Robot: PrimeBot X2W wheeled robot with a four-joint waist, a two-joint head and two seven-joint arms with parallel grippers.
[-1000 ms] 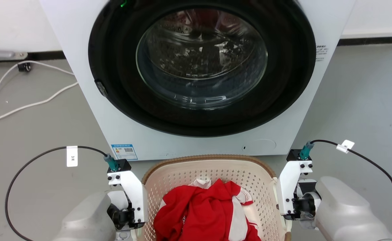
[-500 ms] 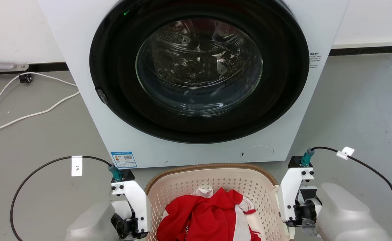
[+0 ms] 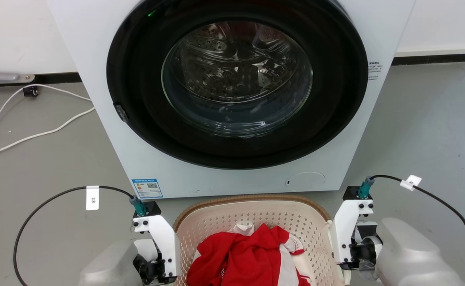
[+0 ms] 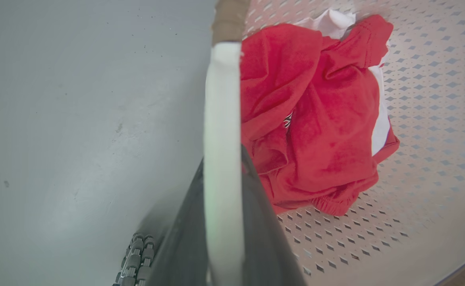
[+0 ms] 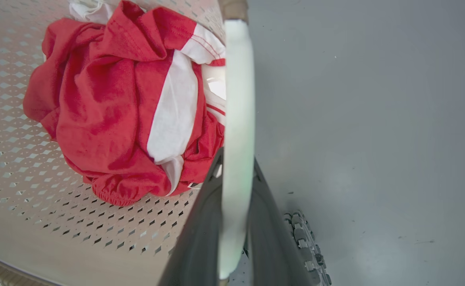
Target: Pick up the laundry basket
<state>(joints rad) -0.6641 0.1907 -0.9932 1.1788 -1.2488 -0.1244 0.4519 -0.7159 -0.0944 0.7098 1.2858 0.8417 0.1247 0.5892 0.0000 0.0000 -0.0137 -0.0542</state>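
Note:
The laundry basket (image 3: 252, 197) is cream and perforated with a brown woven-look rim. It sits at the bottom middle of the head view, just in front of the washing machine. A crumpled red and white garment (image 3: 252, 254) lies in it. In the left wrist view, my left gripper (image 4: 222, 159) is shut on the basket's white side handle (image 4: 222, 99), one dark finger on each side. In the right wrist view, my right gripper (image 5: 236, 155) is shut the same way on the other white handle (image 5: 238, 99). Grey floor shows outside the basket wall (image 4: 435, 119).
A white front-loading washing machine (image 3: 97, 59) with its round glass door shut stands right behind the basket. White cables (image 3: 29, 131) trail over the grey floor at the left. Black cables (image 3: 49, 198) loop out from both wrists.
The whole head picture has slid down a little, so the camera moved. The basket, garment and both grippers keep their places relative to one another.

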